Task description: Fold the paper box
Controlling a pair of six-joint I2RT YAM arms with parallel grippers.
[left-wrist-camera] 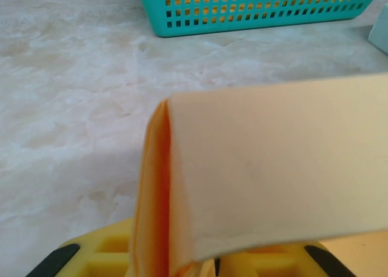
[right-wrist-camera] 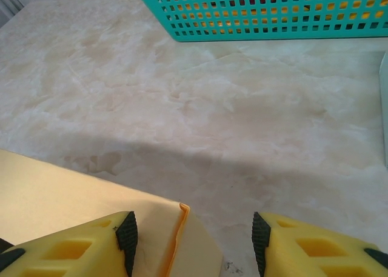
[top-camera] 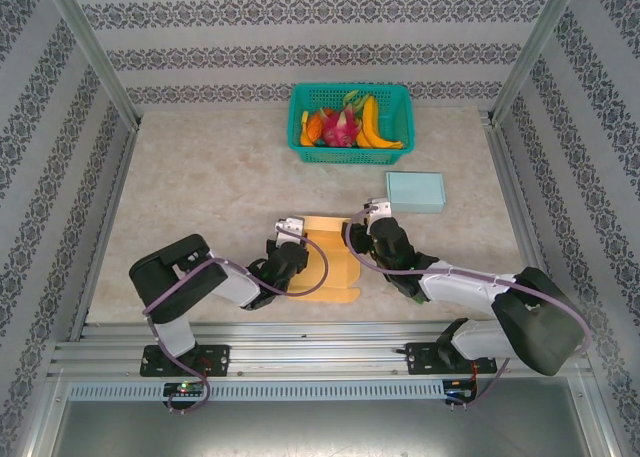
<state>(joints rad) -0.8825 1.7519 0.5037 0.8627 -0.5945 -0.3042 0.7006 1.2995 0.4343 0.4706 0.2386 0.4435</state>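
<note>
**Top external view: two arms meet at an orange paper box**

Top external view shows a flat orange paper box (top-camera: 338, 267) lying on the worktop (top-camera: 200, 187), close to the near edge and between the two arms. The left pincer (top-camera: 291, 226) is at the box's left side. The right pincer (top-camera: 377, 211) is at its top right corner.

Left wrist view looks at the box from very near. One pale flap is bent up and over, and you can see the orange fold down its left edge. The fold goes down between the yellow fingers (left-wrist-camera: 103, 250). The fingers sit close on each side of the paper. I cannot tell if they are squeezing it or just next to it.

Right wrist view shows the right arm's yellow fingers (right-wrist-camera: 73, 253) partly open, with paper and bare worktop in the gap. A corner of the paper lies on the worktop right beside the left finger. The fingers are not pinching anything.

Farther back on the worktop is a green basket (top-camera: 345, 157) with a banana (top-camera: 372, 122) and other fruit inside. A light blue box (top-camera: 415, 191) lies just in front of the basket, near the right pincer but not touching it.
</note>
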